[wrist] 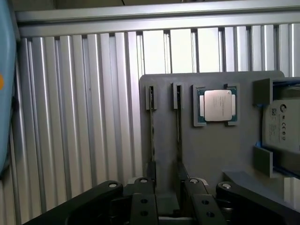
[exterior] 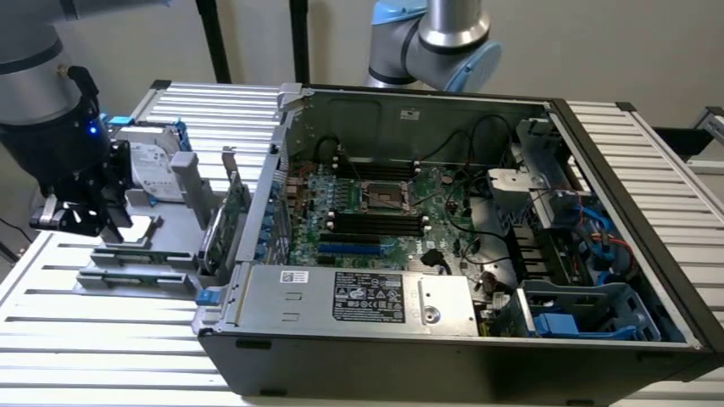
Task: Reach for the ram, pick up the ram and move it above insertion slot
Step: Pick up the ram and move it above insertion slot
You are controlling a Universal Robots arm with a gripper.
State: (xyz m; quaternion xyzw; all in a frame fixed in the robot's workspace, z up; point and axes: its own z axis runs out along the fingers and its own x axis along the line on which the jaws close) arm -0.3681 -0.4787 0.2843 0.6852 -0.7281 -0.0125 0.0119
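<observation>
Currently the gripper (exterior: 91, 225) (wrist: 168, 187) hangs above the grey holder tray (exterior: 153, 229) (wrist: 211, 154), at the tray's edge farthest from the open computer case (exterior: 453, 339). Its two black fingers (wrist: 143, 201) stand apart with bare tray showing between them, and they hold nothing.

The ram (wrist: 178, 126) sits in the tray, standing on edge in a narrow slot, so the wrist view shows it as a thin dark line. A second stick (wrist: 152, 131) stands in a parallel slot just beside it. Both lines run toward the gripper, and the ram's line points at one of the fingers. The fingers touch neither stick.

Elsewhere on the tray, a silver-lidded processor (wrist: 216, 105) lies flat in a square pocket beside the ram's slot. A silver hard drive (exterior: 153, 161) (wrist: 281, 124) is held between grey posts beyond it. In the exterior view an upright green expansion card (exterior: 234, 212) stands at the side of the tray nearest the case.

The tray rests on a slatted aluminium table (exterior: 102, 339) (wrist: 70, 117). The case stands just beside the tray, its motherboard (exterior: 374, 212) exposed.
</observation>
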